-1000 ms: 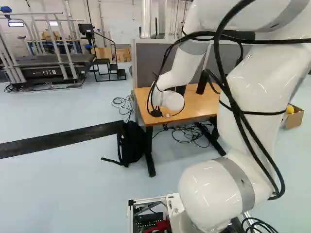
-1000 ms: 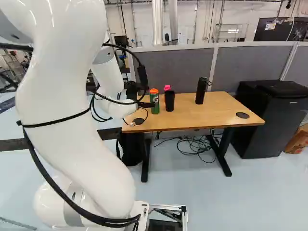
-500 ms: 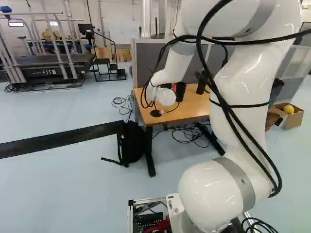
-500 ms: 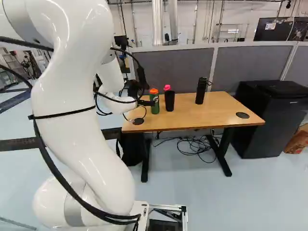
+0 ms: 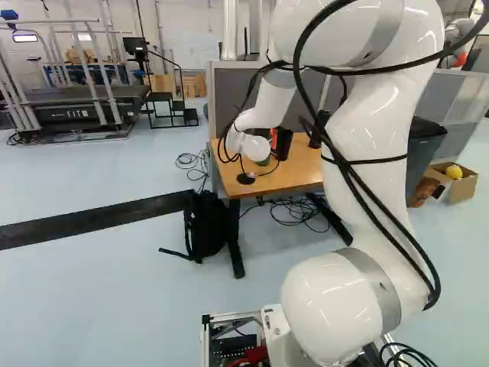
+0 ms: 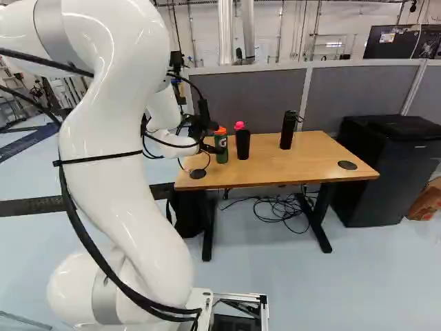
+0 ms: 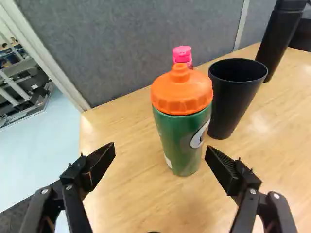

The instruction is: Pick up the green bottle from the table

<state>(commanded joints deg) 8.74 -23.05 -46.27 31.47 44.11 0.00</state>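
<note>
My gripper point(image 6: 202, 131) is just left of the green bottle point(image 6: 221, 147) in the right base view, at the table's near left corner. In the wrist view the gripper point(image 7: 160, 151) stands open, its fingers wide apart with nothing held. Ahead of them the green bottle point(image 7: 181, 138) with its orange lid stands upright on the wooden table point(image 7: 131, 194), closer to the finger on the black cup's side. Whether that finger touches it I cannot tell. In the left base view my wrist largely hides the bottle.
Right beside the bottle is a black cup point(image 7: 233, 97); a pink cap point(image 7: 182, 54) shows behind. A tall black bottle point(image 6: 288, 129) stands farther along. Grey partitions point(image 6: 251, 100) rise behind the table. Another robot point(image 5: 461, 32) shows in the left base view's background.
The arm has shifted: its upper links swung left in the left base view and right in the right one, and the gripper came closer to the bottle. Base and bottle stayed put.
</note>
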